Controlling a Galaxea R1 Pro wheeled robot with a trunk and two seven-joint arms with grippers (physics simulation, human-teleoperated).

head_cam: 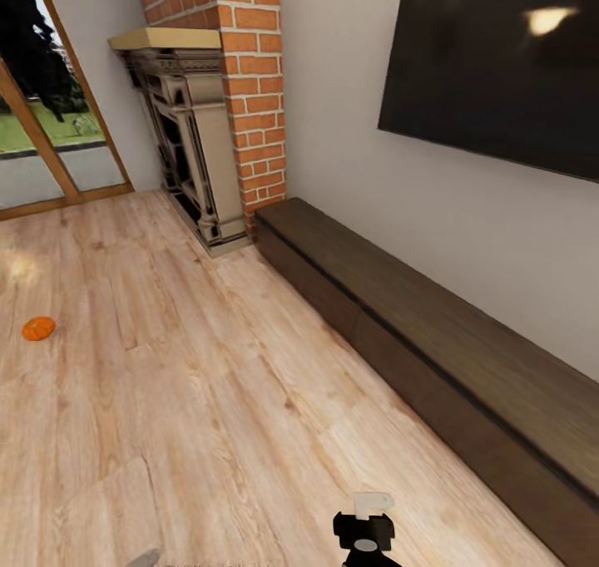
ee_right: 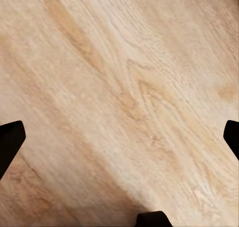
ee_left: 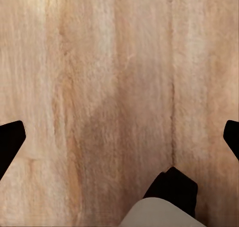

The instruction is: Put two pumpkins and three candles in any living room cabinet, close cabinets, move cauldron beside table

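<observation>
Near bottom of the head view, right of centre, the right arm's end [head_cam: 366, 534] pokes in: black housing with a pale bracket on top, hanging over bare floor [head_cam: 208, 401]. Fingers not resolvable there. Right wrist view: right gripper [ee_right: 119, 137] spread wide, one dark fingertip [ee_right: 10, 139] at each edge of the picture, nothing between them but light wood planks [ee_right: 119, 87]. Left wrist view: left gripper [ee_left: 119, 137] also wide, dark fingertip [ee_left: 10, 142] at each edge, empty, pointed at the planks [ee_left: 99, 87]; a black and pale grey robot part [ee_left: 169, 197] sits in the near foreground.

Outward: long low dark-brown cabinet [head_cam: 433, 334] runs along the right wall from near right to mid-far, fronts all flush and shut, top bare. Its far end stops just beside the brick chimney [head_cam: 241, 76] and the ornate fireplace [head_cam: 187, 143]. Big dark TV [head_cam: 499, 60] on the wall above the cabinet.

One pumpkin [head_cam: 38, 328] lies on the floor at the far left, well apart from the cabinet and both arms. Glass door with wood frame [head_cam: 50, 135] at the far left, lawn beyond.
</observation>
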